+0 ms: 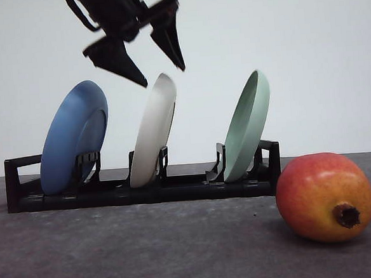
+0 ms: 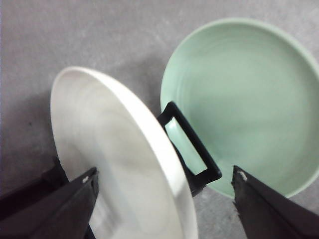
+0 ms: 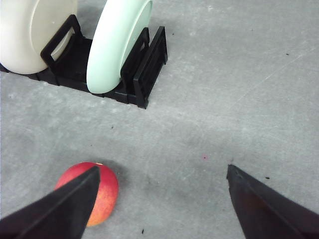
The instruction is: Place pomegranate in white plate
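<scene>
Grey table (image 1: 149,256), white wall behind. The white plate (image 1: 153,132) stands in a black rack (image 1: 144,189); left gripper (image 1: 145,56) spread above it. Pomegranate (image 1: 324,197) at four o'clock: firm, smooth, probably rolls—grip its belly. Right gripper (image 3: 159,199) spread.

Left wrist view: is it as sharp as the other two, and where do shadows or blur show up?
Left wrist view: softer, the matte cream-white round plate smeared at its lower edge. Front view: the black left claw looks slightly motion-blurred; the red-orange round pomegranate is crisp, with a soft shadow beneath. Right wrist view: sharp, even light, faint shadow beside the fruit.
</scene>
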{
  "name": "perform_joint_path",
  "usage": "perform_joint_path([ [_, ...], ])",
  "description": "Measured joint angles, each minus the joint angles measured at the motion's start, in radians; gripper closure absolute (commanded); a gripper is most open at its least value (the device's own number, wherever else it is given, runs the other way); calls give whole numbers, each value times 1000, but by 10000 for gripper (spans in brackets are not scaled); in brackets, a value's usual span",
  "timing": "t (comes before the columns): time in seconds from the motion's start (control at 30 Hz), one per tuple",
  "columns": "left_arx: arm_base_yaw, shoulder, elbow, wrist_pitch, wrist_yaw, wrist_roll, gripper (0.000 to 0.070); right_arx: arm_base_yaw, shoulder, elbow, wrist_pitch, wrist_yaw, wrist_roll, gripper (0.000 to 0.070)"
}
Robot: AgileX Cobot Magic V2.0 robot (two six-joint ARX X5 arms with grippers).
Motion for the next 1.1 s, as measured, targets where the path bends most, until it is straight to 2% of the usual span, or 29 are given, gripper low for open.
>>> perform_joint_path([
  [0.13, -6, 24, 0, 4, -1, 0, 220, 0, 0, 0, 0, 0, 0, 184],
  [0.43, -14, 38, 0, 4, 2, 0, 497, 0, 0, 0, 0, 0, 0, 184],
  [0.67, -15, 38, 0, 6, 71, -1, 683, 0, 0, 0, 0, 0, 0, 184],
  [1.1, -14, 39, 3, 11, 113, -65, 696, 0, 0, 0, 0, 0, 0, 184],
])
